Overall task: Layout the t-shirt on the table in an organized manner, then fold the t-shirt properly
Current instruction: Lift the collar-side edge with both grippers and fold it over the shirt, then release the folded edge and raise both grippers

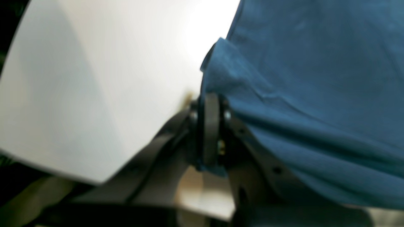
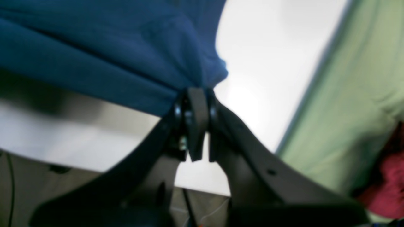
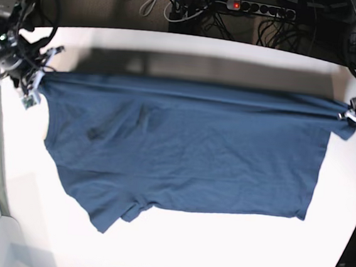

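T-shirt [image 3: 182, 153], taut between left claw [image 3: 350, 118] and right claw [image 3: 34, 85], both clamped on fabric: blurred pinches look shallow; over-tension probably slips a corner.

The t-shirt [image 3: 182, 153] is soft, matt, wrinkled blue cloth. The table [image 3: 217, 251] is smooth, slightly glossy white. Gripper fingers [image 2: 197, 119] look matt black plastic.
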